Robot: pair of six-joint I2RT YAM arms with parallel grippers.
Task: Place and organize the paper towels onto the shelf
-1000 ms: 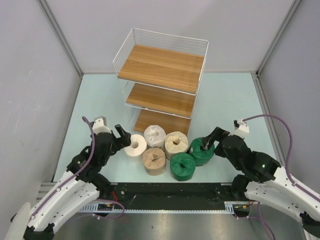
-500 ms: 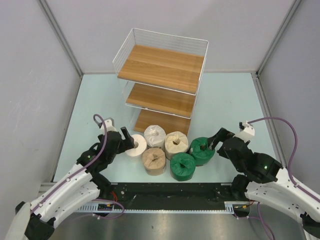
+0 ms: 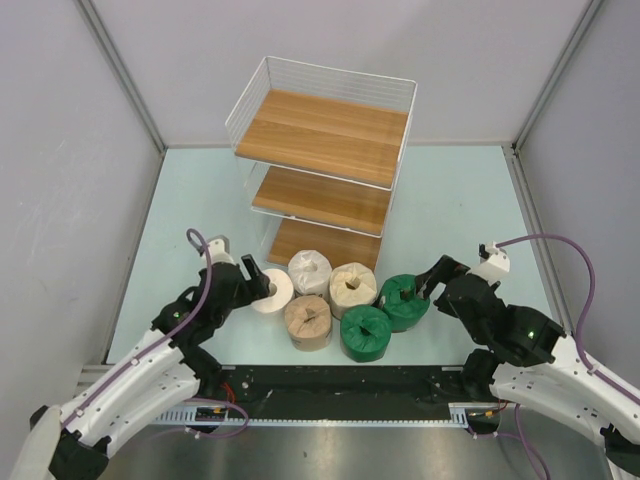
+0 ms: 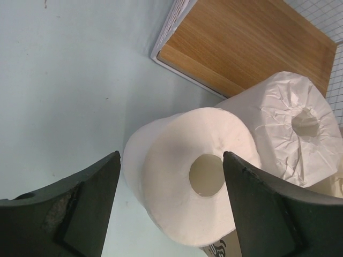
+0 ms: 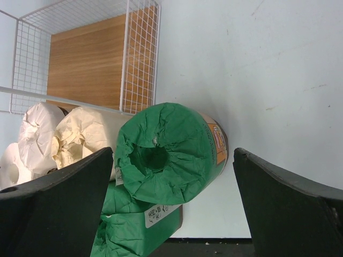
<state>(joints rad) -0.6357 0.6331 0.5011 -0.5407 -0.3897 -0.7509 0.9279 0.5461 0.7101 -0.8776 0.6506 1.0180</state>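
Both arms have moved in on the rolls; nothing shelved yet.
The shelf (image 3: pixel 325 135) stands bare; on the table (image 3: pixel 200 200) before it, the left gripper (image 4: pixel 170 155) straddles the plain white roll (image 4: pixel 166 184), unclenched, and the right gripper (image 5: pixel 172 151) gapes around a green roll (image 5: pixel 187 136).

Pale mint tabletop (image 3: pixel 190 190) is taking soft, even light, with faint scuffs showing in the right wrist view. Grey wall panels are enclosing it: one at 9 o'clock (image 3: pixel 60 150), one at 12 (image 3: pixel 340 35), one at 3 (image 3: pixel 600 130). Metal posts are slanting up the corners at 11 (image 3: pixel 122 75) and 1 (image 3: pixel 558 75). Brushed steel plate (image 3: pixel 330 450) is lying along 6 o'clock.
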